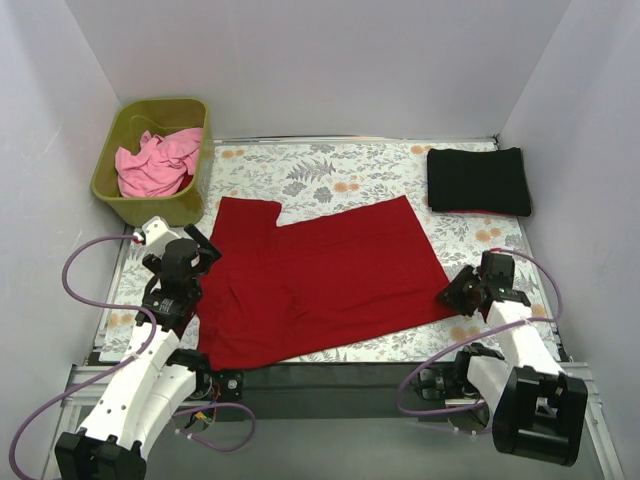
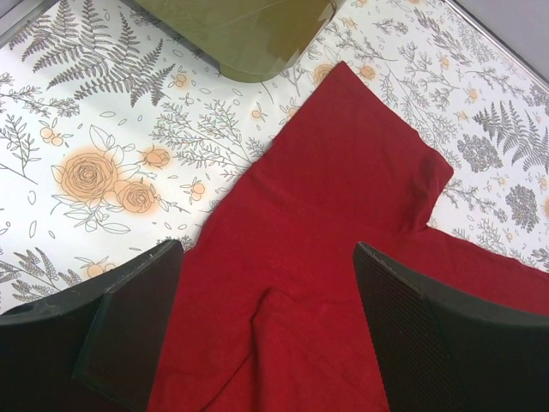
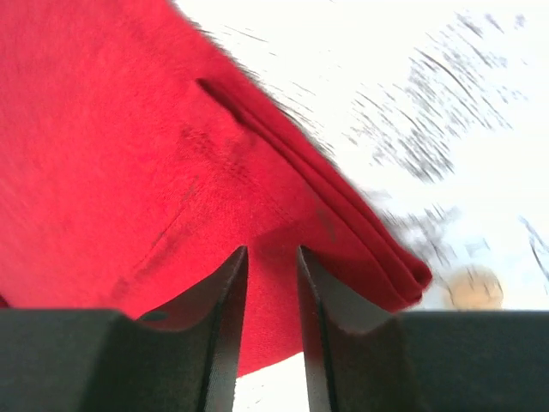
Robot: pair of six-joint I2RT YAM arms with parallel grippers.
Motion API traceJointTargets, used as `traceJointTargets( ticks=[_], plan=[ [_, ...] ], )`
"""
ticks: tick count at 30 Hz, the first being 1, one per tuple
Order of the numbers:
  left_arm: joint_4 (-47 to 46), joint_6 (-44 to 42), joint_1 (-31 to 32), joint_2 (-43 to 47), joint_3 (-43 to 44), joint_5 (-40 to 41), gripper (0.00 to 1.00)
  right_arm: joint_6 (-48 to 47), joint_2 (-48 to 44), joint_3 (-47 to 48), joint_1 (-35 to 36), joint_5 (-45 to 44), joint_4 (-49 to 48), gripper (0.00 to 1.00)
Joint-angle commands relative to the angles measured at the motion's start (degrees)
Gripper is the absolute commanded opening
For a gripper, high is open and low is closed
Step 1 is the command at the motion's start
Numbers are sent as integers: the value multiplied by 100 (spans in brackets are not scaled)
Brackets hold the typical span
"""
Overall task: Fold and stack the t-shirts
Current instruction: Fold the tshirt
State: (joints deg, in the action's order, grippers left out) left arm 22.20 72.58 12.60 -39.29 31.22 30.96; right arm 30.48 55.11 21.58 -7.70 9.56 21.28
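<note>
dark red t-shirt spread out | left gripper over its left edge | right gripper at right corner, perhaps touching

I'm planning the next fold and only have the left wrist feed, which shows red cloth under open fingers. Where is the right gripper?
Observer: The right gripper is at the near right corner of the dark red t-shirt, across the cloth from the left gripper.
Operator: Is it holding the cloth?
Observer: Its fingers stand a narrow gap apart over a doubled edge of the shirt. I cannot tell whether they have a grip.
Operator: Is anything folded already?
Observer: Yes, a black t-shirt lies folded at the far right of the floral table cloth.
</note>
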Motion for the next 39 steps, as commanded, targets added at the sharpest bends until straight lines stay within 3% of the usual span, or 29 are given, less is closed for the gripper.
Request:
traceJointTargets(
  ticks=[1, 9, 13, 14, 18, 24, 32, 39],
  plan=[
    [-57, -68, -12, 70, -64, -20, 75, 974, -534, -181, -187, -287, 745, 31],
    [-57, -77, -12, 9, -72, -195, 75, 1777, -1626, -269, -390, -674, 1432, 29],
    [-92, -103, -12, -123, -99, -388, 75, 1129, -1846, 275, -390, -921, 1249, 31],
    [-171, -147, -12, -184, -90, -467, 75, 483, -1794, 415, -294, -851, 1030, 32],
    [-303, -402, -12, -1007, 111, -907, 75, -898, -551, 1520, 23, -27, 299, 36],
    [-514, -762, -152, -2564, 709, -828, 64, -2395, 1454, 2832, 1218, -359, -360, 34],
    [-1076, -1211, -610, -3848, 1351, -802, 56, -2933, 3495, 4430, 1421, 115, -1336, 28],
    [-1349, -1298, -618, -4113, 1281, -908, 57, -3180, 5296, 5758, 1482, 511, -1477, 27]
  ],
)
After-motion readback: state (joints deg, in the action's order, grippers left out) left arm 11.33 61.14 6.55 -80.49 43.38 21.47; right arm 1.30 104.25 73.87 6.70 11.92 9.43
